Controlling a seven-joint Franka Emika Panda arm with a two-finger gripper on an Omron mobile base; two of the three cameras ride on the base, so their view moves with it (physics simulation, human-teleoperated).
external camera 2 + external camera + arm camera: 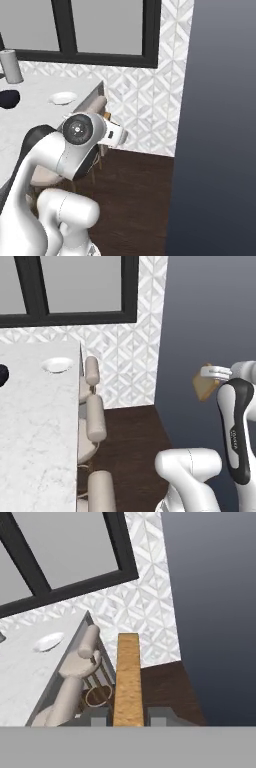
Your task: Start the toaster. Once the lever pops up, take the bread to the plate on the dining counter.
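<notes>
marble dining counter [35, 421], no legible writing

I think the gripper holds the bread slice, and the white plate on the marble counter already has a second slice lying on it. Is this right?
Not quite. The gripper does hold the bread, but the plate on the dining counter has nothing on it. The left base view shows its bare white surface.
</notes>
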